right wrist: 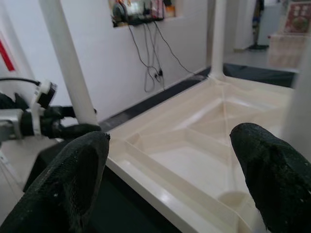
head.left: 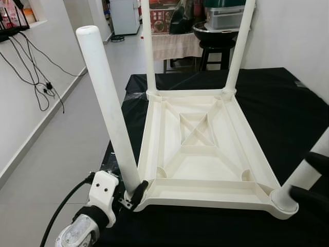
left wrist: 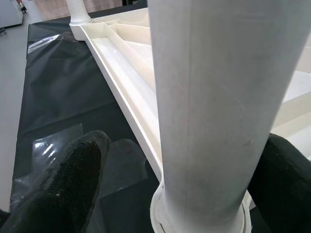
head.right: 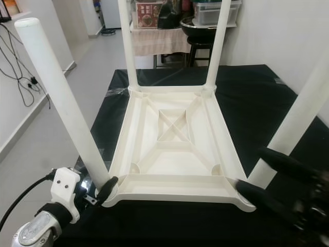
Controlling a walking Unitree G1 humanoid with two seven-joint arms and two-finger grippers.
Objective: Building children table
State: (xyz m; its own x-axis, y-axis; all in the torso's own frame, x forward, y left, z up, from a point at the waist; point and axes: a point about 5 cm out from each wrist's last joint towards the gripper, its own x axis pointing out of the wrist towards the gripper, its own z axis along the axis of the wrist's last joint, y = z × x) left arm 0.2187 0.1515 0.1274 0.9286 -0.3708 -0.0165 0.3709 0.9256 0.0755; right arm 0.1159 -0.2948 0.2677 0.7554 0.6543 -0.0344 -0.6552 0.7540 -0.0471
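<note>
Four legs are standing up on the flipped cream kids' table (head.left: 205, 149), which is lying on the black mat (head.left: 288, 118).

Left gripper (head.left: 134, 194) is pinching the 7 o'clock leg (head.left: 110, 108) at its socket; right gripper (head.right: 267, 175) is sitting spread around the 5 o'clock leg (head.right: 295, 121). That near-left leg is leaning outward, so I reckon pushing could pop it out.

The upturned children table (head.left: 205, 149) lies on a covered surface (head.left: 288, 113), four legs up. A stool (head.left: 213, 51) stands behind it, the wall (head.left: 31, 98) left.
</note>
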